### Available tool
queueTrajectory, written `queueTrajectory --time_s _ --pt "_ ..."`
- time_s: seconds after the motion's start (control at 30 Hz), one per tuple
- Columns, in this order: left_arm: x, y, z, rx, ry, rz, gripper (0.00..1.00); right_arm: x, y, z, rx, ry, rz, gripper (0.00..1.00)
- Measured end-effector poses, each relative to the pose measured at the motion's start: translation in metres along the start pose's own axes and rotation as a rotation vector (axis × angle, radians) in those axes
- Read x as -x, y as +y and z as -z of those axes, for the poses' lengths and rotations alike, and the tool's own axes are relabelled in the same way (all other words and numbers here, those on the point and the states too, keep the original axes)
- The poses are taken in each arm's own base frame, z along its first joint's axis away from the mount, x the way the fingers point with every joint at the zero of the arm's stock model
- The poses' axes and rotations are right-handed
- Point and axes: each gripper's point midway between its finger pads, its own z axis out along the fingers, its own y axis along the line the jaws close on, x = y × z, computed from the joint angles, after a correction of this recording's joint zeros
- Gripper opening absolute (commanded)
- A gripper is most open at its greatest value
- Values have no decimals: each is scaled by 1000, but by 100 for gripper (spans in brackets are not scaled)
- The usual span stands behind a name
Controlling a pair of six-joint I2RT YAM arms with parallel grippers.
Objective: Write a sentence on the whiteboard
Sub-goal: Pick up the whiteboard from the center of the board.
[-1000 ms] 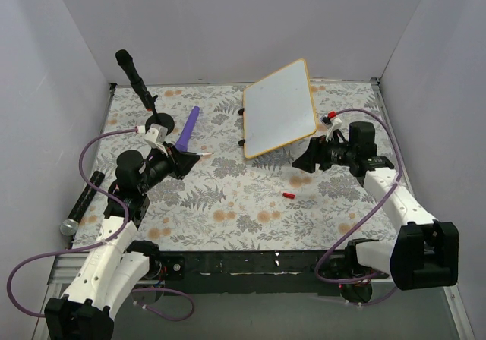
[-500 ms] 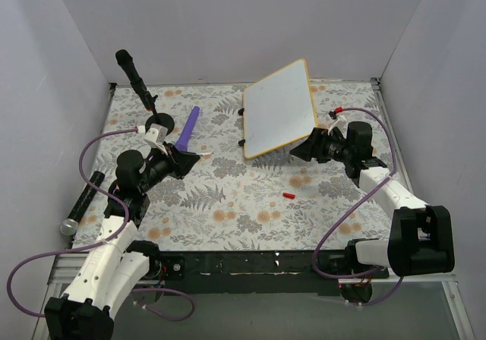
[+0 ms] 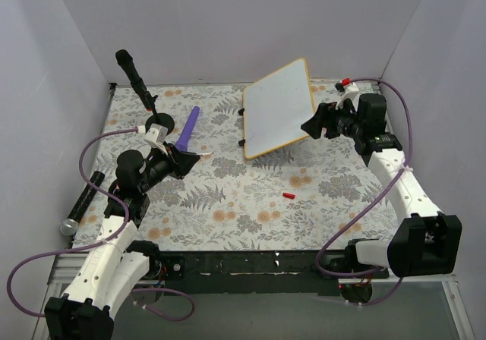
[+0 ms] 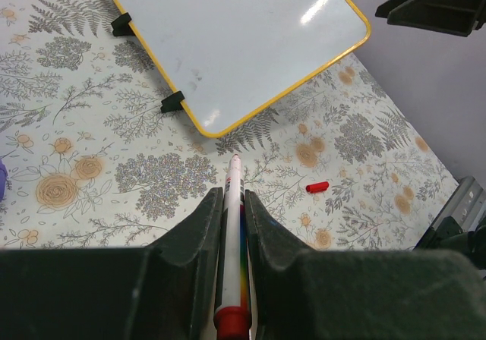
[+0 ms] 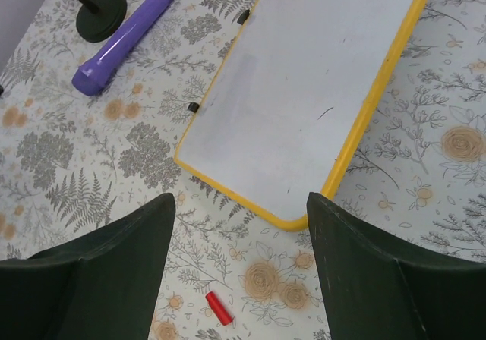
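The whiteboard (image 3: 279,108) stands toward the back of the worktop (image 3: 228,211), a little right of centre. It is propped on small black feet along its left edge, so its white face tilts up, and its yellow-orange rim runs round rounded corners. Its surface shows only faint grey smudges and one short dark stroke near the right rim (the right wrist view gives this best). The left claw (image 3: 196,155) sits high over the floral cloth, well apart from the board and to its near left. It is pressed together on a marker (image 4: 231,241) with a white barrel and a red end, whose tip points toward the board's near corner without reaching it. In the left wrist view the two fingers (image 4: 199,230) squeeze the barrel from both sides, and the board (image 4: 228,36) fills the upper part of the picture. The right claw (image 3: 313,124) hangs above the worktop just beside the board's right edge. Its fingers (image 5: 114,272) are spread wide with nothing between them. Seen from its own camera, the claw (image 5: 239,199) looks down on the board (image 5: 311,89), whose near corner falls between the fingers. A small red cap (image 3: 288,195) lies loose on the cloth in front of the board, apart from both arms. To the left of the board lies a purple cylinder (image 3: 190,127), and just beyond it a black microphone (image 3: 130,68) leans on a stand with a round base. A black tube (image 3: 85,196) with a silver end lies at the left edge of the worktop.
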Motion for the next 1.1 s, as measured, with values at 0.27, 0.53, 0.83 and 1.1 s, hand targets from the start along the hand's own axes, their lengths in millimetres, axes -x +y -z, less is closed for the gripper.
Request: queueTrajectory --time_s 0.27,0.53,0.83,1.1 --pt "1 -1 1 -2 -3 -4 0 17 -29 -20 -82 53 -14 78" --pt "0 -2 1 -11 0 -4 0 47 -56 -51 -95 74 -35 78" --pt "0 -2 0 -11 1 -10 0 45 -90 -109 -66 161 -128 78" --pt "-3 0 -2 -10 15 -3 0 31 -92 -126 -21 213 -215 52"
